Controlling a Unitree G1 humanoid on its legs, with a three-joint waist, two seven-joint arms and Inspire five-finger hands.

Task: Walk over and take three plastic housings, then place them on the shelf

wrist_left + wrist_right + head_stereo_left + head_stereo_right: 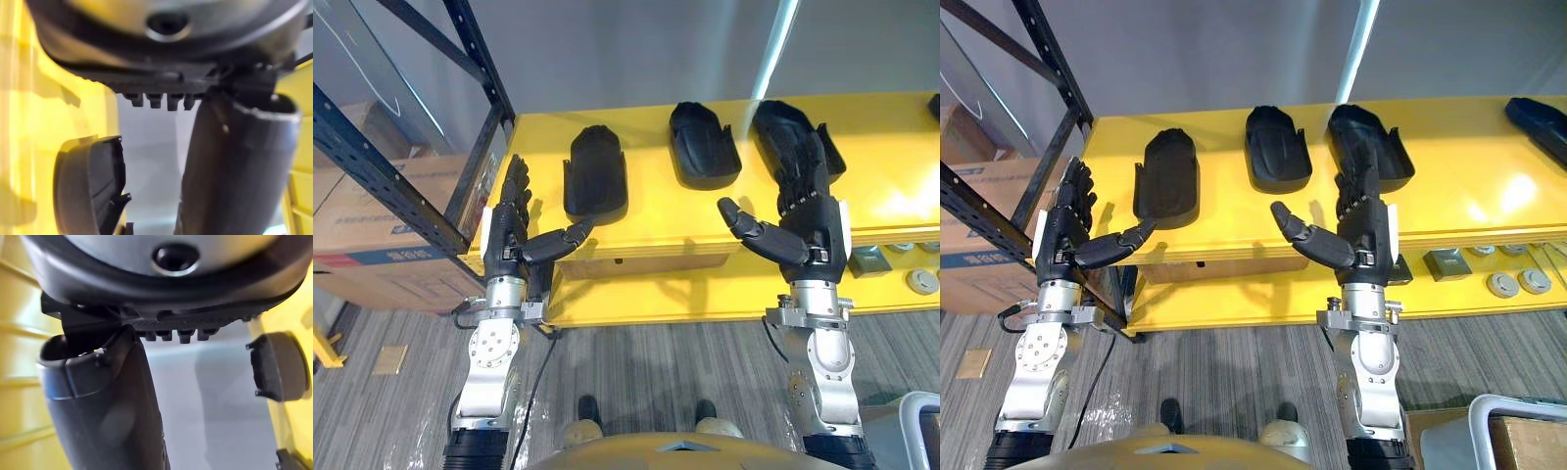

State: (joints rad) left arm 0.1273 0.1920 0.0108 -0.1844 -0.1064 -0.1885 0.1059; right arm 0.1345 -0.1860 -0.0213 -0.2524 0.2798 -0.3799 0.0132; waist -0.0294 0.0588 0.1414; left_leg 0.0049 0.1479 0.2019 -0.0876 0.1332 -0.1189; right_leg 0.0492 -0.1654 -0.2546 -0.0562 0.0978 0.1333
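Three black plastic housings lie in a row on the yellow table top (881, 166): a left one (595, 174), a middle one (703, 145) and a right one (781, 125). My left hand (506, 235) is raised at the table's left front corner, open, its thumb reaching toward the left housing without holding it. My right hand (808, 230) is raised and open in front of the right housing, covering its near end. In the left wrist view a housing (90, 186) lies beside the thumb (234, 171). The right wrist view shows the thumb (102, 406) and a housing (276, 364) apart from it.
A dark blue metal rack (411, 186) stands at the left with cardboard boxes (372, 245) behind it. Another black housing (1538, 122) lies at the table's far right. Metal parts (1518, 282) sit on the lower yellow level. A white bin (1518, 431) is at the lower right.
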